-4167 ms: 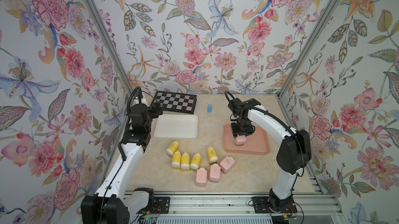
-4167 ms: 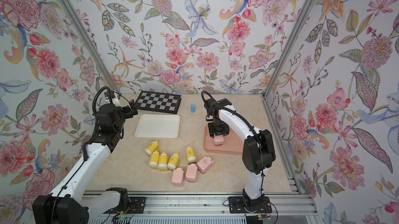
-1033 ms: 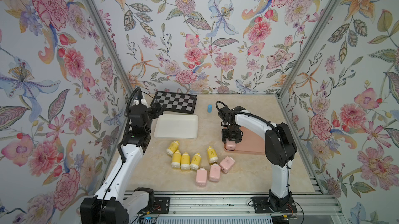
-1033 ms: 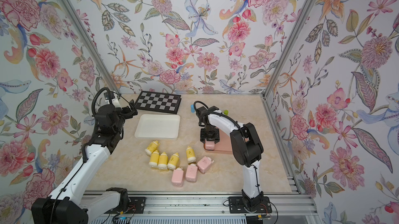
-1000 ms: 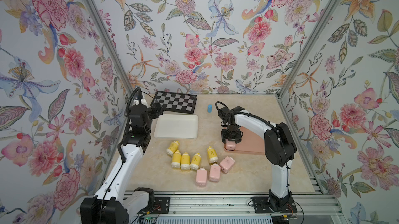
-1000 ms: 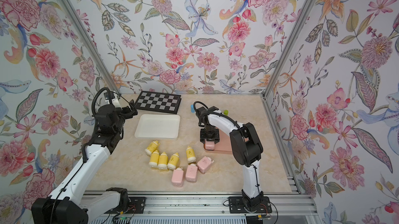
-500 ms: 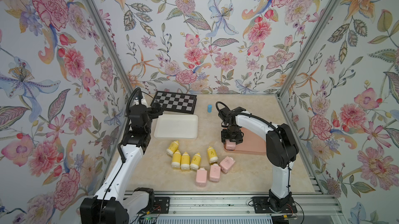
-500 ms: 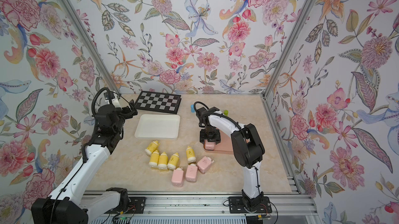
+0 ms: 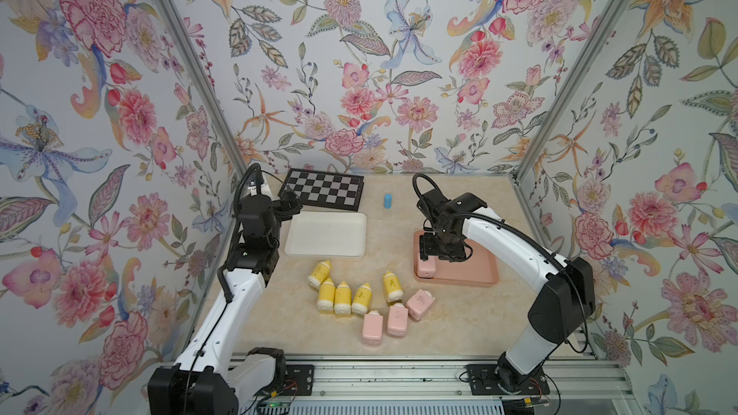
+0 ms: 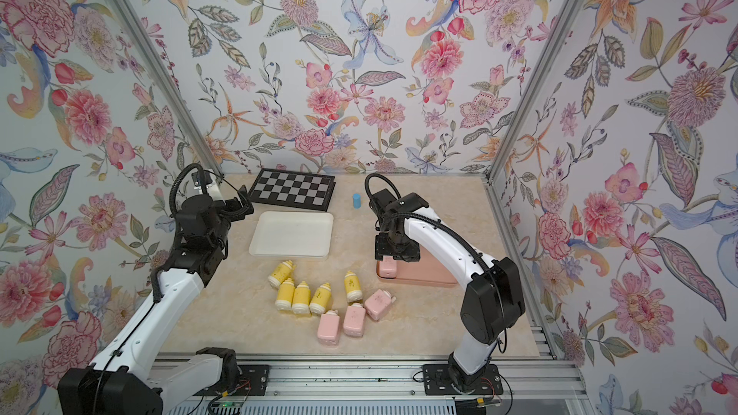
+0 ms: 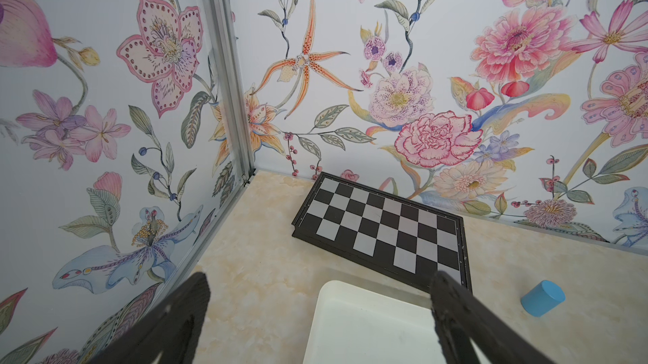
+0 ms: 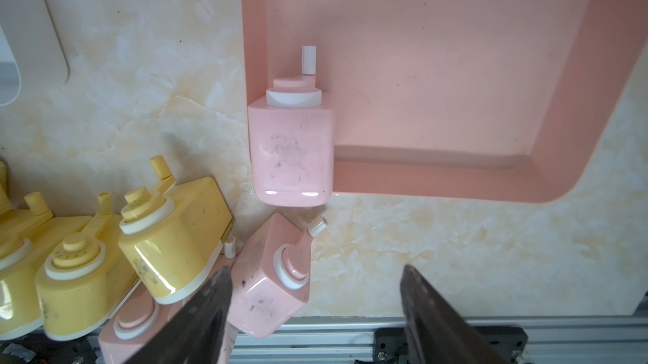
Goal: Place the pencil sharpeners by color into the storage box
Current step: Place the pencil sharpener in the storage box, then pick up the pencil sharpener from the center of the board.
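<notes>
**Right wrist view: pink sharpener on tray corner, claw apart**

Right gripper (image 12: 315, 271): fingers spread, nothing between them, hanging just above the pink sharpener (image 12: 291, 148). The sharpener lies on its side at the corner of the pink tray (image 12: 438, 176) nearest the loose pile. Its cap end is inside and its base rests on the rim, poking a little past it. Can't tell whether it sits flat or perched. Both top views show the same: sharpener at that corner, gripper directly over it.

Step in hand, my read: let go and retreat from the first pink one. To do it well, rise straight up off the pink tray before any sideways travel, because a finger brushing the base could tip the piece over the rim. If it looks perched, a light nudge toward the tray's middle would settle it. By my count that is one of nine in.

Three more pink sharpeners (image 9: 397, 319) lie just outside the pink tray, off that same corner. Five yellow sharpeners (image 9: 343, 297) lie to the left of them. The white tray (image 9: 325, 233) is bare and well apart from the pink tray. Left gripper (image 11: 321, 276): wide apart, holding nothing, on the side of the white tray away from the pink tray.

Surface: pale marbled tabletop (image 9: 439, 333), looks smooth, so hard plastic would likely slide. A checkerboard (image 9: 323, 194) and a blue cylinder (image 9: 387, 201) sit toward the back wall. Room: floral wallpaper (image 9: 359, 73) on three sides, with metal posts in the corners.
</notes>
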